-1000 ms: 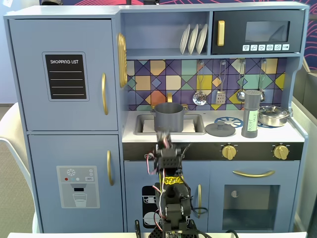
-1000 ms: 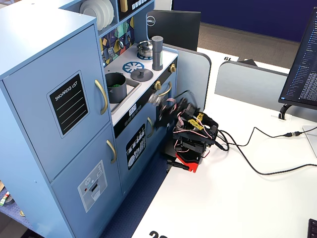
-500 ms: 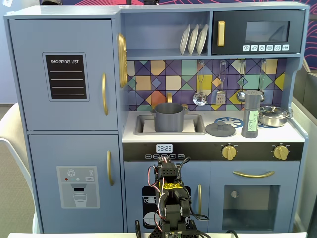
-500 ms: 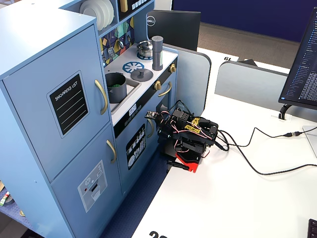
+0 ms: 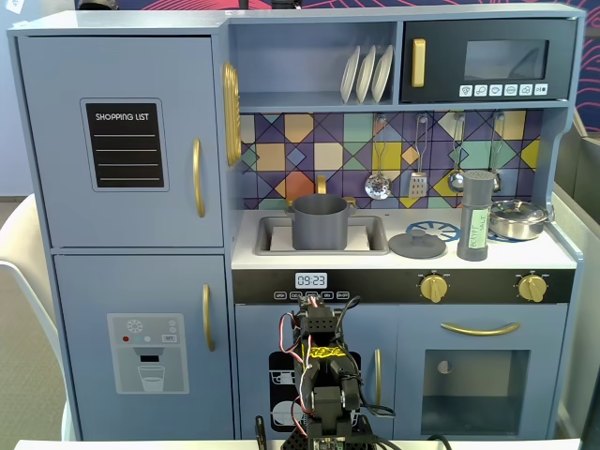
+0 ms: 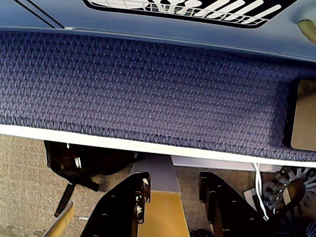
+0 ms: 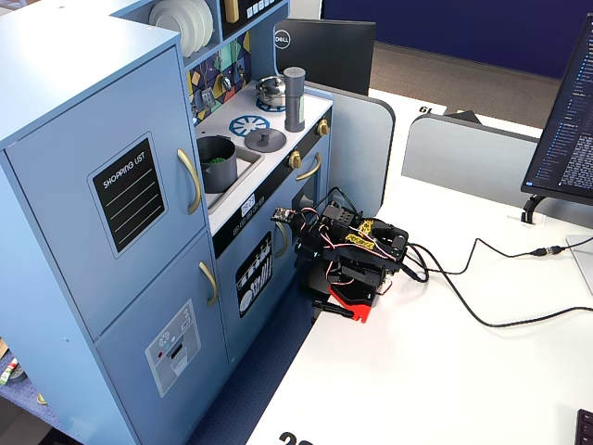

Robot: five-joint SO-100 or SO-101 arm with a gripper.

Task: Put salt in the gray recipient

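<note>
The salt [image 5: 476,216], a tall gray shaker with a pale green label, stands upright on the toy kitchen's counter right of the stove ring; it also shows as salt [image 7: 295,98]. The gray recipient [image 5: 320,222] sits in the sink, seen from the side as the gray recipient [image 7: 217,163]. My arm [image 5: 321,366] is folded low in front of the kitchen, well below the counter. In the wrist view my gripper [image 6: 174,178] points down at the floor, jaws apart with nothing between them.
A flat gray lid [image 5: 416,245] lies between sink and shaker. A shiny steel pan [image 5: 518,219] sits at the counter's right end. Utensils [image 5: 417,178] hang on the back wall. A blue fabric partition edge [image 6: 148,94] runs below the kitchen front. Cables [image 7: 482,306] cross the white table.
One second ago the arm's upper part was raised and blurred near the counter front; it has dropped into the folded pose. Nothing has moved in the last half second.
</note>
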